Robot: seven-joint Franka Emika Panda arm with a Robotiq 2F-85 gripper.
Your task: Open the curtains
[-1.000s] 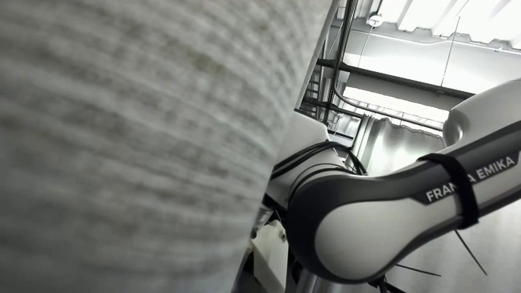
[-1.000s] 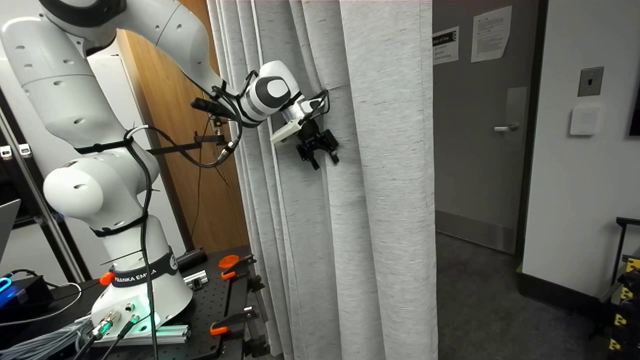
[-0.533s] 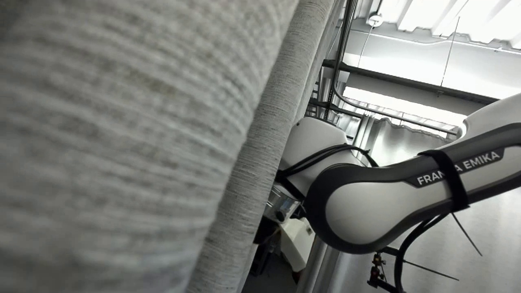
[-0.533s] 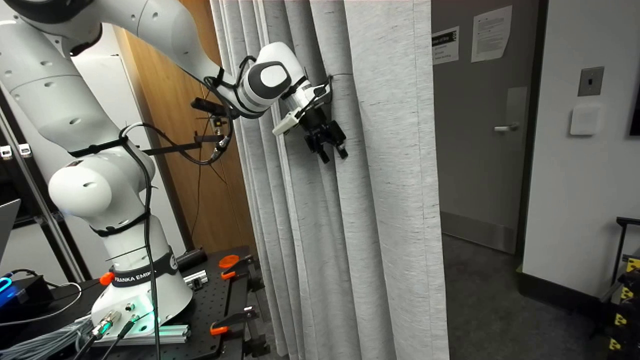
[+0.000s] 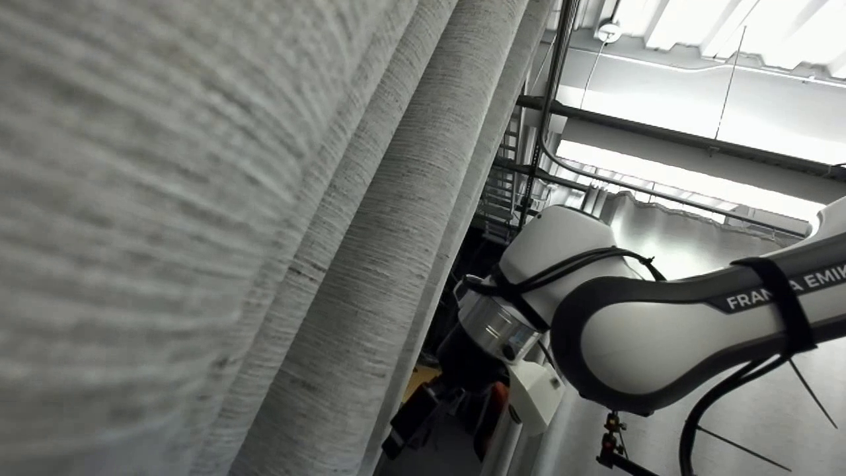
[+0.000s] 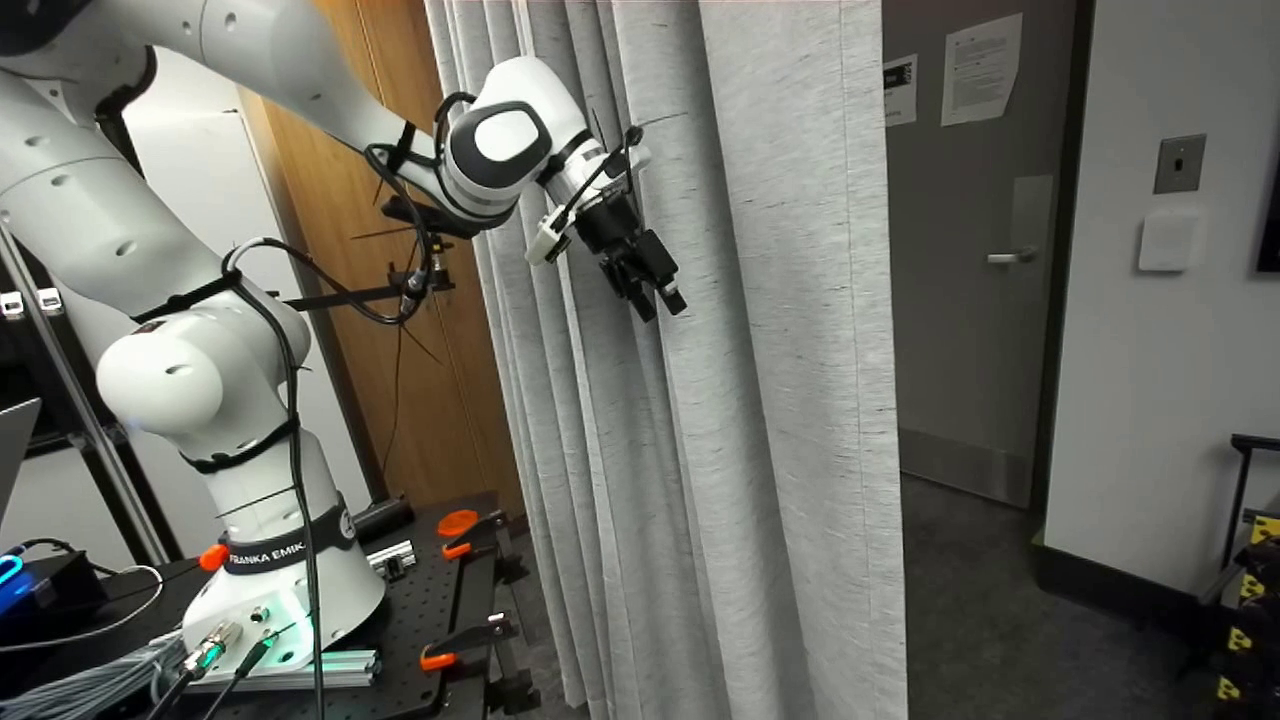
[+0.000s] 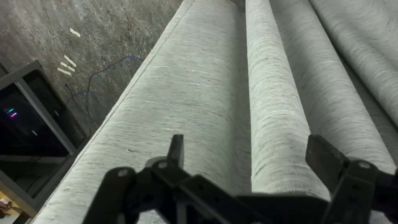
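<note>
Gripper [image 7: 245, 146]: jaws spread wide, nothing held; curtains [image 7: 199, 96]: hanging in long folds just ahead of it, contact indeterminate; step in hand, as judged: approach to a fold; next move calls for straddling it, closing, then drawing sideways; black perforated table [image 6: 415, 600]: supports the arm base [image 6: 285, 585]; grey door [image 6: 965, 330]: beyond the curtains.

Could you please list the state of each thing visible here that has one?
Gripper: open, jaws wide apart
Light-grey curtain: hanging in long folds, not clamped; whether touched, unclear
Door: looks shut
Door handle: level
Robot base: green light on
Black box: blue light on
</note>
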